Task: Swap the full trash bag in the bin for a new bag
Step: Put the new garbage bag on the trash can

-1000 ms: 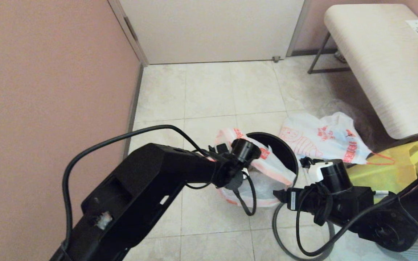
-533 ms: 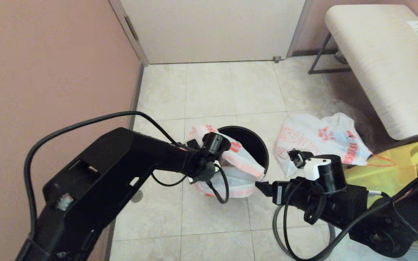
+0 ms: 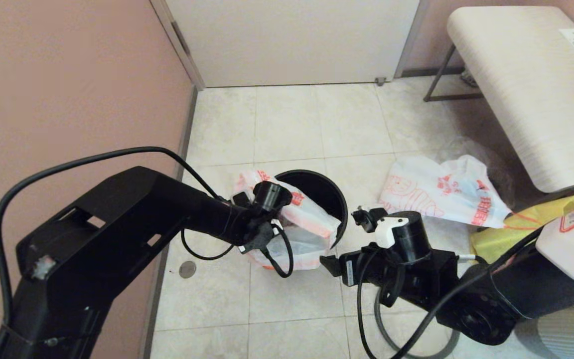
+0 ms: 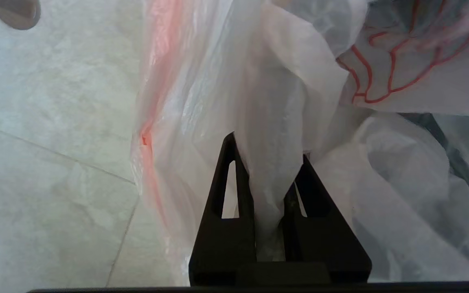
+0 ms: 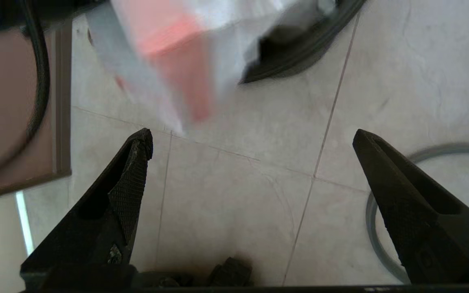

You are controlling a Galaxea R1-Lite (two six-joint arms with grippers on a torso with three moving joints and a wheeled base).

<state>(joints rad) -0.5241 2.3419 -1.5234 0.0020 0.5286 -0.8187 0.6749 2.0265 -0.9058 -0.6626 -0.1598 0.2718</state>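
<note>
The left hand (image 4: 269, 162), clamped on the bag (image 3: 312, 227), has dragged the bin (image 3: 317, 187) toward the wall, while the right hand (image 5: 250, 179) beside the bin hangs apart.

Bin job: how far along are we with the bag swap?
Done: one white-and-red bag lies on the floor beside the bin, probably the old one, though I cannot confirm that. In hand: the left gripper is pinched on the edge of the bag in the bin, which hangs partly over the rim; the right gripper is open above the floor. Left: spreading that bag around the rim.
</note>
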